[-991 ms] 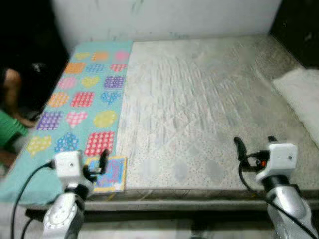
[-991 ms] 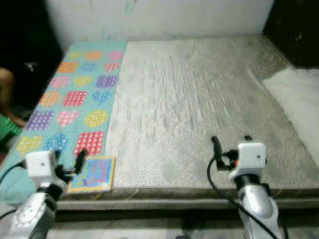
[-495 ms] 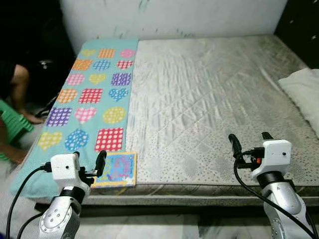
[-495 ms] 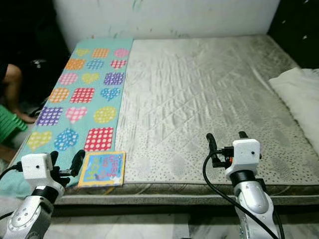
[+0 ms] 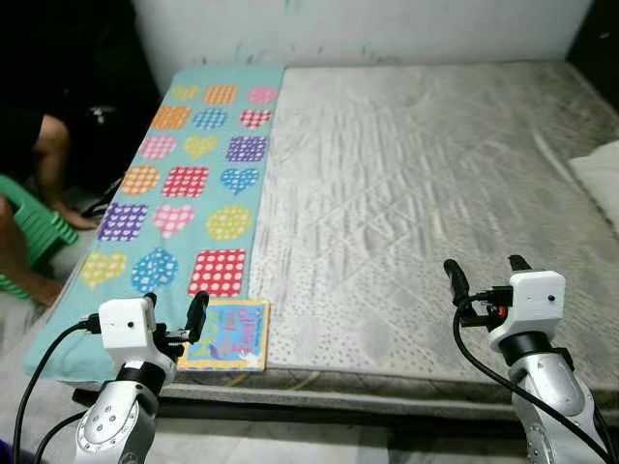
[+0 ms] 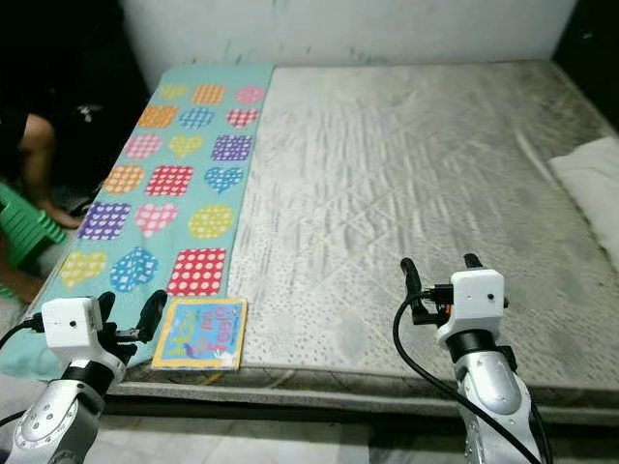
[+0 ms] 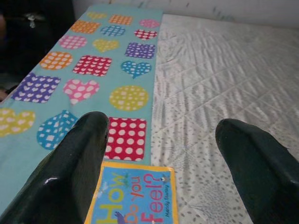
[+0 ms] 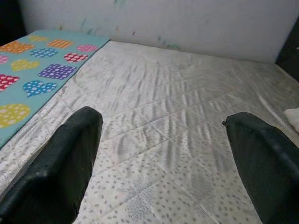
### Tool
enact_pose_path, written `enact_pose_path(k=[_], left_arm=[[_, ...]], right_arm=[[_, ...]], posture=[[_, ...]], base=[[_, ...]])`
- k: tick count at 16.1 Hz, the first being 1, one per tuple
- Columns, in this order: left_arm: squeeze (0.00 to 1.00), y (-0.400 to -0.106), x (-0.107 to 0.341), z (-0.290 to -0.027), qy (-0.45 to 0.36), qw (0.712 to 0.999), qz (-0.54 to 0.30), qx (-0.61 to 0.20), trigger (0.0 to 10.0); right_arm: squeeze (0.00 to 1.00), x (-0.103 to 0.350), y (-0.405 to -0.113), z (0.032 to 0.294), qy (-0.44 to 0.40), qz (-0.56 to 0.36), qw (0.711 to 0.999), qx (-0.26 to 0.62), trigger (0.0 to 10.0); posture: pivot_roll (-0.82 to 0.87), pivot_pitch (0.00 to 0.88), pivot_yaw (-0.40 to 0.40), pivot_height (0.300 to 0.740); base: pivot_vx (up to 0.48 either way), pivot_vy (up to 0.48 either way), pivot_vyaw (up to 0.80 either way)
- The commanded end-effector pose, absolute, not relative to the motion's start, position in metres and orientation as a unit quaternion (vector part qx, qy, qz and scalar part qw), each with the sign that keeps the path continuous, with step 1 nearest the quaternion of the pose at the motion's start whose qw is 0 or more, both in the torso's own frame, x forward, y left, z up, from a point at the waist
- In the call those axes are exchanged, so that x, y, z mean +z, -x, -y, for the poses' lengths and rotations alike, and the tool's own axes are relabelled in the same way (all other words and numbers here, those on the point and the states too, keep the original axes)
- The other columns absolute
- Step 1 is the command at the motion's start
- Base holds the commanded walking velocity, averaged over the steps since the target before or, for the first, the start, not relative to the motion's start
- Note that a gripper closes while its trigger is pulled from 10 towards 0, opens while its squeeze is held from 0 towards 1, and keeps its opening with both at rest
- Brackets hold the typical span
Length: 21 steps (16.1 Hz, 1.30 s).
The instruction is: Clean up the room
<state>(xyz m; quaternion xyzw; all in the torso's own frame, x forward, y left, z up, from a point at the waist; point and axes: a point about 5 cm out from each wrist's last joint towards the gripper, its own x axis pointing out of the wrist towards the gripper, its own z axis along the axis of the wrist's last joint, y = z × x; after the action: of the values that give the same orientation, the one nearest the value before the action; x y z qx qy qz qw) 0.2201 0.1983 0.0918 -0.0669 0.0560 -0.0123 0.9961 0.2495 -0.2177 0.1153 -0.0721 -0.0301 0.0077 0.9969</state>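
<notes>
Nearest us, our left gripper [image 5: 174, 315] hangs over the mattress's near edge, its two black fingers [image 7: 77, 158] spread wide and holding nothing. Our right gripper [image 5: 482, 276] is raised over the near right part of the mattress [image 5: 416, 193], fingers likewise spread apart and empty. Just past the left gripper lies a book [image 5: 226, 334], flat, at the near left corner of the bed; its cover is blue with a yellow border, and the left wrist view reads "How do you feel?" on it [image 7: 133, 196]. The book sits between the gripper's fingers as seen from the wrist, not touched by either. It rests at the near end of a teal cloth [image 5: 193, 174] printed with dotted hearts, squares and circles, which runs along the mattress's left side up to the wall. The rest of the mattress is grey, quilted, rumpled in the middle. On the far right edge of the bed we note a white pillow [image 5: 602, 182], partly cut off by the frame. To the left of the bed, on the floor side, a person's bare leg [image 5: 46, 164] shows beside something green [image 5: 27, 237], against a dark background. At the far end a pale wall [image 5: 368, 29] closes off the bed.
</notes>
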Motion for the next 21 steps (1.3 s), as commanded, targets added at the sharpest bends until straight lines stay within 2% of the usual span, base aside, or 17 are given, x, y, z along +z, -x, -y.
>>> enact_pose_path(k=[1,8,16,21], left_arm=[[0.00,-0.2194,0.0930,-0.2000,0.062,0.996,-0.056,-0.009,10.0],[0.00,-0.2189,0.0879,-0.2013,0.058,0.995,-0.076,0.006,10.0],[0.00,-0.2185,0.0880,-0.1994,0.067,0.995,-0.077,0.005,10.0],[0.00,-0.2171,0.0927,-0.1980,0.083,0.995,-0.057,-0.012,10.0]], right_arm=[[0.00,0.1129,-0.2480,0.2169,0.074,0.027,0.997,0.013,10.0],[0.00,0.1119,-0.2477,0.2171,0.074,0.026,0.997,0.011,10.0],[0.00,0.1111,-0.2472,0.2176,0.076,0.023,0.997,0.013,10.0],[0.00,0.1122,-0.2495,0.2168,0.084,0.025,0.996,0.019,10.0]], posture=[[-0.17,0.101,0.067,0.740],[-0.16,0.105,0.067,0.740],[-0.17,0.111,0.065,0.740],[-0.17,0.112,0.064,0.740]], base=[[0.000,0.000,0.00],[0.000,0.000,0.00],[0.000,0.480,0.00],[0.062,0.000,0.00]])
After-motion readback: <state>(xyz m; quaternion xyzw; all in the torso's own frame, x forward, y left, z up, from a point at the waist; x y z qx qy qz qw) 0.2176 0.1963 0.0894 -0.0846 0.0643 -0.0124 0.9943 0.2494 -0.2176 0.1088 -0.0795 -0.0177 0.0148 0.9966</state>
